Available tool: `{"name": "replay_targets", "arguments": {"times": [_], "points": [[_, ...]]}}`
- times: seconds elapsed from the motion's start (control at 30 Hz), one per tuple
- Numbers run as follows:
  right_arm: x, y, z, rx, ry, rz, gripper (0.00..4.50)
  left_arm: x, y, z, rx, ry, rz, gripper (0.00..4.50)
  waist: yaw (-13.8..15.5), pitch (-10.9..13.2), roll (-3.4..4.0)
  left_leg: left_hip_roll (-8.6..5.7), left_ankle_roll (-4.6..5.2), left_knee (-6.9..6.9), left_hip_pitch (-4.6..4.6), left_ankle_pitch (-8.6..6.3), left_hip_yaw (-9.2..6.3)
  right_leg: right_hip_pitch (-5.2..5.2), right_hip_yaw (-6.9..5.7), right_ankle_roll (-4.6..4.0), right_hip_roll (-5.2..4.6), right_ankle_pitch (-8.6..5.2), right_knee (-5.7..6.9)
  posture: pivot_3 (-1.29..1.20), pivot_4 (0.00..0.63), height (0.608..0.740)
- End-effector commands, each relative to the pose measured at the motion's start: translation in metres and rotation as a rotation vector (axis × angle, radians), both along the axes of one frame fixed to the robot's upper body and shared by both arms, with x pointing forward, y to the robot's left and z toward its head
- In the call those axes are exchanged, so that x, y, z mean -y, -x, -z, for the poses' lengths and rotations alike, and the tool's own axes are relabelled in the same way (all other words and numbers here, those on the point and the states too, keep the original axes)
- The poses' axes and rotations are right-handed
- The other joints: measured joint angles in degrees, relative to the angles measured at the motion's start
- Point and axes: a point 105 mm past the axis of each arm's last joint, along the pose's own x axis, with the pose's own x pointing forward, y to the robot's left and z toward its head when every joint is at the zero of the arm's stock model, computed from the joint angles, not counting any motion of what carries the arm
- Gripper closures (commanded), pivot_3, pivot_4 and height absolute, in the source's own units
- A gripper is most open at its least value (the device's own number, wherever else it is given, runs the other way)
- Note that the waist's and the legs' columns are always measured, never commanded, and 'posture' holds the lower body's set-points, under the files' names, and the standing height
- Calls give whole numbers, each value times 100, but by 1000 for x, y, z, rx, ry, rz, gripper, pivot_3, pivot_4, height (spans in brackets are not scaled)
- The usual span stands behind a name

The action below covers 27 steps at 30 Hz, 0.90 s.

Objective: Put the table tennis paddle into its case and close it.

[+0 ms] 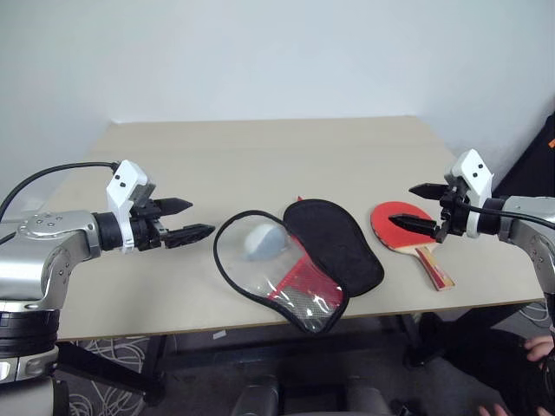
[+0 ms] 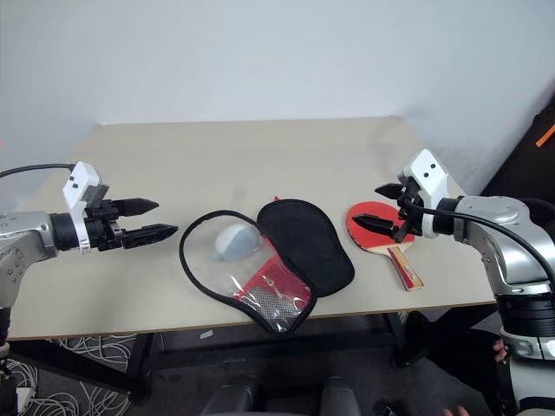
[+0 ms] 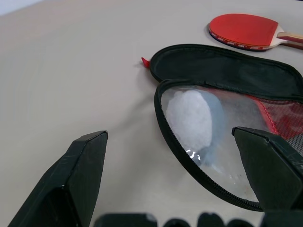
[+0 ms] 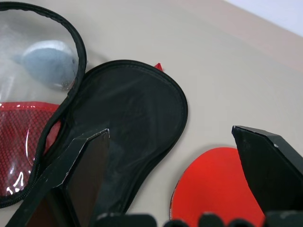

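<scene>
Clearly the table tennis paddle (image 1: 406, 227) lies just below the spread, empty right hand (image 1: 422, 208), handle toward the desk's (image 1: 260, 147) near edge; the spread left hand (image 1: 186, 220) hovers just left of the open case (image 1: 334, 243).

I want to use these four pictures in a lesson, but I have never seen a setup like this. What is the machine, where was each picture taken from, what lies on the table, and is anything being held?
This is a humanoid robot with two arms. The two wide pictures come from cameras in its head, looking down over a beige table. The two close pictures come from cameras on its wrists, looking along the black fingers.

The left gripper and the right gripper both hover open and hold nothing.

On the table lies the case, unzipped and spread open, with a clear plastic side and a black lining. A pale round ball shows through the plastic. To its right lies the table tennis paddle, red face up, just below the right gripper.
</scene>
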Motion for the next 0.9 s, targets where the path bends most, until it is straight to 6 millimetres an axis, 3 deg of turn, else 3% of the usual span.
{"name": "replay_targets", "arguments": {"times": [0.03,0.63,0.9], "points": [[1,2,-14,53,-17,4,0,0,-3,-13,48,-21,8,32,0,0,0,0,0,0,0,0,0,0,0,0,0,0,0,0,0,698],[12,9,-14,6,13,27,0,3,-1,-2,24,-14,34,32,1,0,0,0,0,0,0,0,1,0,0,0,0,0,0,0,0,698],[23,12,-12,-16,50,45,0,15,-1,5,16,-7,75,32,1,-1,-5,1,0,1,0,0,0,1,0,0,0,0,0,0,0,698]]}}
